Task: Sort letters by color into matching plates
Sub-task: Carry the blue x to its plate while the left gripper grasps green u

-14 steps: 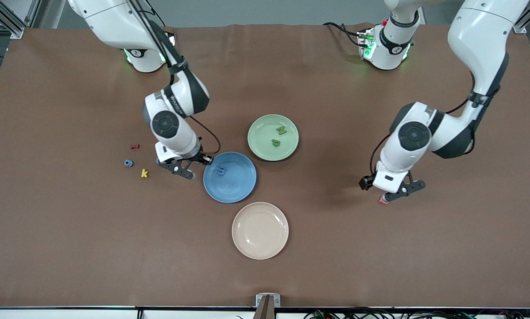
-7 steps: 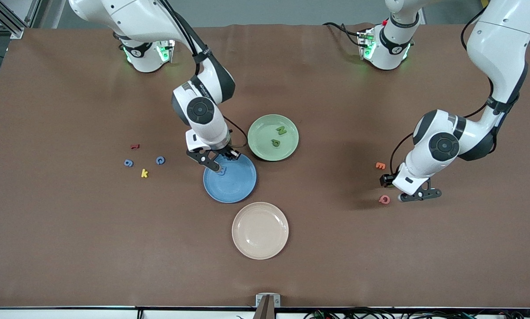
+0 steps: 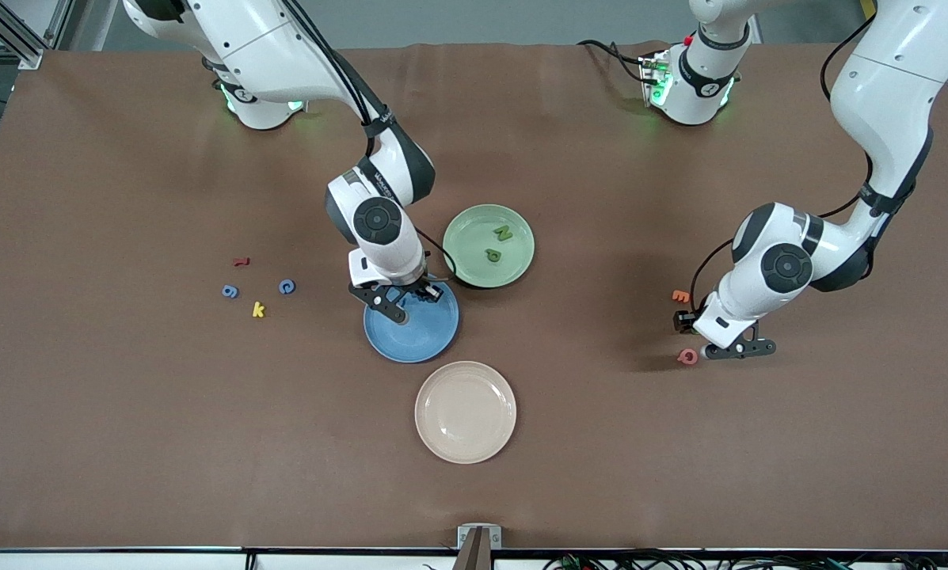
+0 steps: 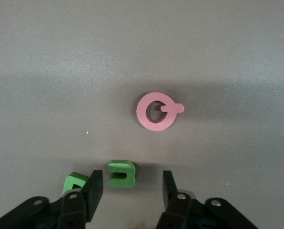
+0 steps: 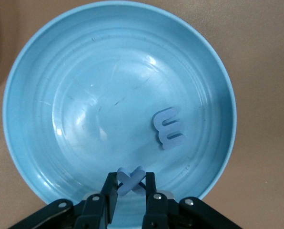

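1. Table [image 3: 125, 435], brown.
2. Blue plate [image 3: 422, 336], glossy, round, table centre. Holds blue m [image 5: 168, 128] lying flat. Right gripper [image 3: 406, 305] hangs over its 12 o'clock side, fingers clenched on blue x [image 5: 131, 180].
3. Green plate [image 3: 474, 261], pale, at 1 o'clock from the blue plate. Holds green N [image 3: 503, 232] and green P [image 3: 493, 254].
4. Cream plate [image 3: 466, 412], at 5 o'clock from the blue plate.
5. Left gripper [image 3: 739, 348], low at its arm's end of the table, fingers released, straddling a green letter [image 4: 121, 173]. A second green letter [image 4: 74, 183] is beside one finger and a pink letter [image 4: 156, 110] lies near.
6. Blue c [image 3: 286, 286] and blue g [image 3: 230, 291], loose on the table at 9 o'clock from the blue plate.
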Robot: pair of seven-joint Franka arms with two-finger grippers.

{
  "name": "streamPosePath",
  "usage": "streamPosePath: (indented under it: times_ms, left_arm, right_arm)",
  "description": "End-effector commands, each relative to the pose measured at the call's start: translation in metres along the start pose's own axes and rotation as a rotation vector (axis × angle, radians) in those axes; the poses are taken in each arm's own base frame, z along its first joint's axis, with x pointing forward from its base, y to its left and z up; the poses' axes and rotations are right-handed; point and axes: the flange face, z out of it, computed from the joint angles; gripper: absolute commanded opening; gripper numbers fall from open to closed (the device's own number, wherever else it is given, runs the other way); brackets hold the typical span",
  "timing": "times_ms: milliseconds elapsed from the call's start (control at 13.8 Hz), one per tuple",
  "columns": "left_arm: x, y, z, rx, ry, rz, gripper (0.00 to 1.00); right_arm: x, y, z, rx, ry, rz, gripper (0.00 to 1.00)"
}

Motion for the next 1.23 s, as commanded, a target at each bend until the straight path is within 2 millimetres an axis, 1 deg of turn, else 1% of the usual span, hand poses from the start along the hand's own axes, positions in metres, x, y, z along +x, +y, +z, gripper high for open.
streamPosePath:
  times_ms: [0,145,290,363,435,508,580,653,798,871,943,1016,1161]
  left_arm:
    - [0.000,-0.003,0.004,-0.001,0.013,0.024,0.54]
    - [0.000,-0.005,0.007,-0.002,0.008,0.021,0.53]
    - [0.000,-0.011,0.009,-0.003,0.002,0.009,0.53]
    - [0.000,-0.011,0.010,-0.004,0.001,0.009,0.52]
    - [0.000,-0.011,0.010,-0.004,0.001,0.009,0.51]
    - [0.001,-0.011,0.009,-0.005,0.003,0.008,0.51]
    - [0.001,-0.011,0.010,-0.005,0.002,0.007,0.51]
    - [0.000,-0.010,0.011,-0.007,0.001,0.008,0.50]
    - [-0.001,-0.010,0.013,-0.008,-0.005,0.002,0.45]
    - [-0.001,-0.010,0.014,-0.009,-0.005,0.001,0.42]
    - [-0.001,-0.011,0.015,-0.009,-0.007,-0.010,0.38]
    - [-0.002,-0.009,0.016,-0.009,-0.010,-0.011,0.31]
    - [-0.002,-0.011,0.013,-0.002,-0.012,-0.022,0.16]
  right_arm:
    - [-0.003,-0.006,-0.002,-0.004,-0.001,0.031,1.00]
    - [-0.001,-0.004,-0.001,-0.009,-0.002,0.031,1.00]
    - [0.008,0.001,-0.007,-0.025,0.000,0.023,1.00]
    - [0.010,0.005,-0.008,-0.064,-0.008,0.003,1.00]
    - [0.014,0.011,-0.010,-0.087,-0.021,-0.056,1.00]
    - [0.018,0.016,-0.022,-0.080,-0.023,-0.122,1.00]
    - [0.018,0.022,-0.027,-0.080,-0.024,-0.150,1.00]
    - [0.025,0.029,-0.035,-0.078,-0.023,-0.188,1.00]
    - [0.048,0.061,-0.042,-0.087,-0.040,-0.300,1.00]
    - [0.056,0.075,-0.042,-0.092,-0.048,-0.317,1.00]
    - [0.058,0.087,-0.042,-0.093,-0.047,-0.307,1.00]
    - [0.067,0.101,-0.040,-0.097,-0.052,-0.300,1.00]
    - [0.086,0.127,-0.037,-0.113,-0.065,-0.312,1.00]
